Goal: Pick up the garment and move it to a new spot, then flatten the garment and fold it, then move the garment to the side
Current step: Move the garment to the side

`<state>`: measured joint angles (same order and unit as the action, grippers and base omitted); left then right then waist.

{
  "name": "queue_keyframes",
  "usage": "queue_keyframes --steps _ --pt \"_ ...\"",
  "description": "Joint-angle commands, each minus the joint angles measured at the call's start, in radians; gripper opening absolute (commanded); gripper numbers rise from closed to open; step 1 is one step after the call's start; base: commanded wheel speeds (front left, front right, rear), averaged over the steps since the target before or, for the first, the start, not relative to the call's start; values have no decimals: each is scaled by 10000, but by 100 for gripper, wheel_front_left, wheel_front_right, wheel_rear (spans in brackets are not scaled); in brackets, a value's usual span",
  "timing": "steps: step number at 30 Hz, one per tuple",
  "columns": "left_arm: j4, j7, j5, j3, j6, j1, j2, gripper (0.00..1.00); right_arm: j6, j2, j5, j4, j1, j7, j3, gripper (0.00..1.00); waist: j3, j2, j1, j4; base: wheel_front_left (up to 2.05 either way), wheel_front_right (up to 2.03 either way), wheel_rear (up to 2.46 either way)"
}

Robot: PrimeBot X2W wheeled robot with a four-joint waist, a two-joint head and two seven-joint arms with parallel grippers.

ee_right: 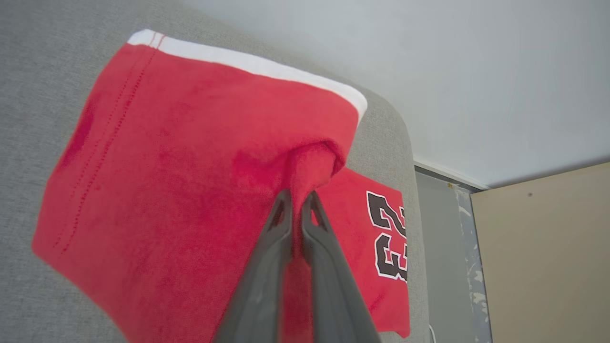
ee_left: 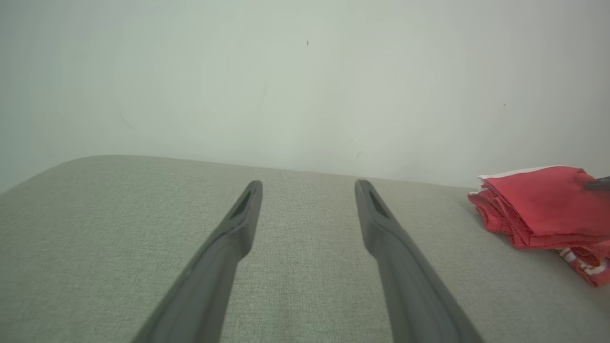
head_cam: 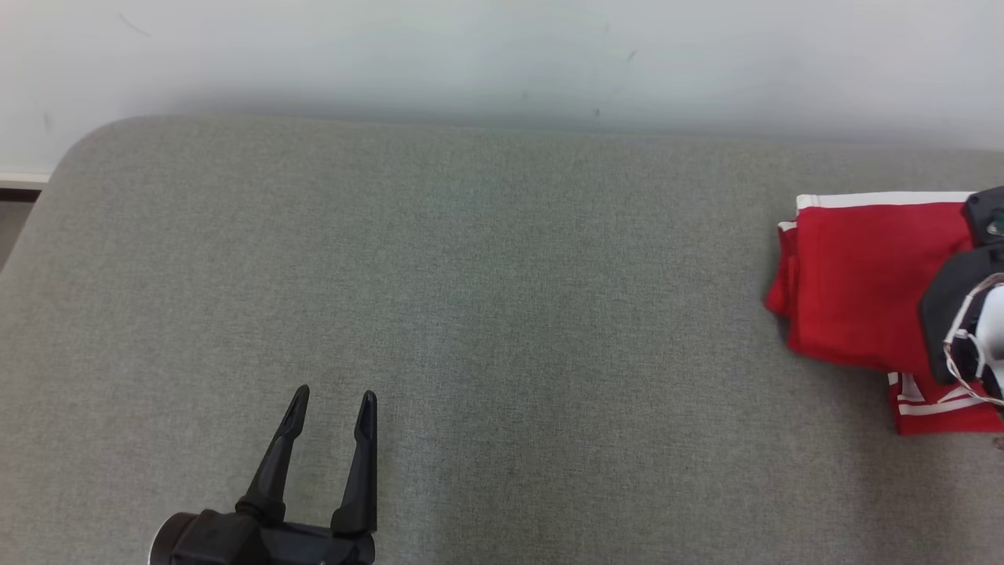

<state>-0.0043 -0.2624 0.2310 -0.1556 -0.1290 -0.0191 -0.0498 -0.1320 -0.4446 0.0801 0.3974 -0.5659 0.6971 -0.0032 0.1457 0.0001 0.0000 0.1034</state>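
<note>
The garment [head_cam: 855,282] is red with white trim, folded into a thick stack at the right end of the grey cushion [head_cam: 486,314]. From the left wrist it appears as a layered red garment [ee_left: 543,205] at far right. My right gripper [ee_right: 298,200] is shut on a pinched ridge of the garment [ee_right: 190,190], whose lower flap bears black numerals. In the head view the right arm's dark wrist [head_cam: 969,314] overlaps the garment's right side. My left gripper [head_cam: 333,404] stands open and empty at the lower left, far from the garment; its fingers [ee_left: 238,224] hover over bare fabric.
A pale wall [head_cam: 502,55] runs behind the cushion. The cushion's rounded left corner [head_cam: 86,149] drops to a floor strip. Beyond its right end are a grey floor [ee_right: 443,247] and a tan panel [ee_right: 543,257].
</note>
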Motion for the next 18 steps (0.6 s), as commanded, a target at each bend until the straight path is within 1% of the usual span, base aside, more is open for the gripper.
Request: queue_keyframes --steps 1,5,8,11,15,18 --pt "-9 -20 -59 37 -7 -39 -11 100 25 -161 -122 -274 212 135 41 0 150 -1 0 -70 0 0 0" --pt "-23 -20 -83 -25 -12 -224 -12 100 25 -1000 -309 -739 589 472 368 0 381 -1 0 -51 0 0 0" --pt "-15 -20 -48 -180 -15 -328 -52 100 25 -1708 -613 -819 806 684 630 0 551 -1 0 55 0 0 0" --pt "-53 -20 -4 -139 -16 -402 -102 100 26 -2371 -760 -928 930 815 662 0 698 -1 0 94 0 0 0" --pt "-70 -20 16 -169 -17 -496 -103 100 26 -2846 -823 -777 1059 699 569 0 947 -1 0 118 0 0 0" --pt "-61 -20 29 -263 -17 -584 -102 100 26 -3012 -670 -378 1084 515 381 0 1153 -1 0 170 0 0 0"
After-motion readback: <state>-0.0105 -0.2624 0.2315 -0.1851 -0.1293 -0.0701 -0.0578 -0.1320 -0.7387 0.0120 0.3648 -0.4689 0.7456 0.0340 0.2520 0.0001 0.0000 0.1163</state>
